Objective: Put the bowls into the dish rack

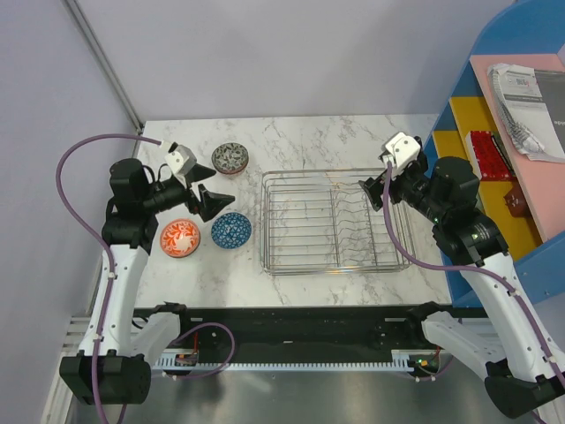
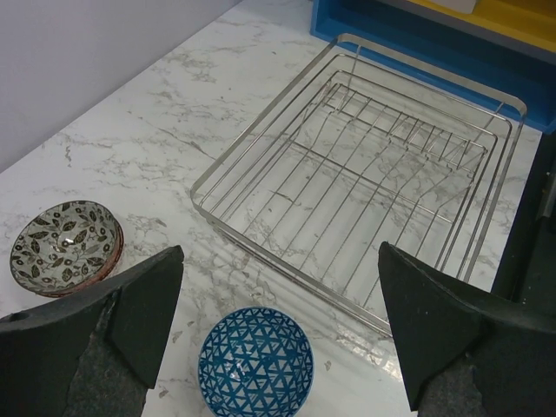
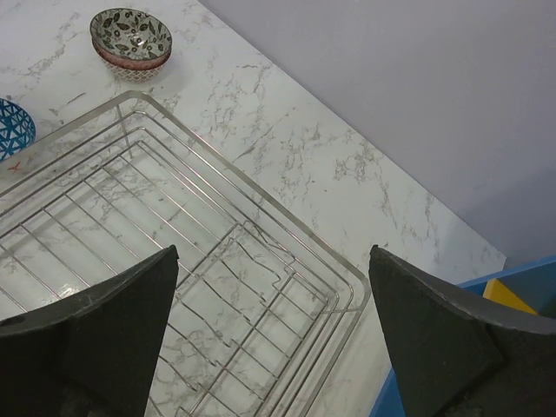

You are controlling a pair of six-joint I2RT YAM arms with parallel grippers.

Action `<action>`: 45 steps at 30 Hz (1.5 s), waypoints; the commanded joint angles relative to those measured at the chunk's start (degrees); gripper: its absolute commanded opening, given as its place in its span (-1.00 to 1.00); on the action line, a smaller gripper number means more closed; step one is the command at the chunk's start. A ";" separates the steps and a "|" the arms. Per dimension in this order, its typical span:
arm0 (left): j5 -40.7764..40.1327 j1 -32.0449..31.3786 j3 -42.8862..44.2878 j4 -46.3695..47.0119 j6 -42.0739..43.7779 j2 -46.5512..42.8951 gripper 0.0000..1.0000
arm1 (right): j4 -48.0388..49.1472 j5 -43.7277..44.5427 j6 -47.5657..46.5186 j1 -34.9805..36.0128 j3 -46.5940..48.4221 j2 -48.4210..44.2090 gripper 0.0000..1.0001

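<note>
Sitting on marble table (image 1: pixel 309 132), dish rack (image 1: pixel 328 271) lies under R gripper (image 1: pixel 369 193) and ahead of L gripper (image 1: pixel 218 202). Both grippers' fingers are spread wide, gripping nothing. All bowls are on the table outside the rack. Blue bowl (image 1: pixel 231 230) is just below & btwn L fingers (image 2: pixel 130 313). Grey-black bowl (image 1: pixel 230 158), stacked on a red-rimmed one, is out past one L finger. Orange-red bowl (image 1: pixel 180 237) is near, behind the L fingertips.

The marble table (image 1: pixel 353 132) carries the rack (image 1: pixel 266 221). Left of the rack sit a grey bowl (image 1: pixel 229 158) off its far corner, a blue bowl (image 1: pixel 231 230) just beside its near corner, and an orange bowl (image 1: pixel 179 237) farther left.
</note>
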 commanded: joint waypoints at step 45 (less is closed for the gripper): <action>-17.01 -29.31 -16.28 -7.72 24.47 3.65 0.99 | 7.10 20.25 1.88 -13.32 10.49 41.09 0.96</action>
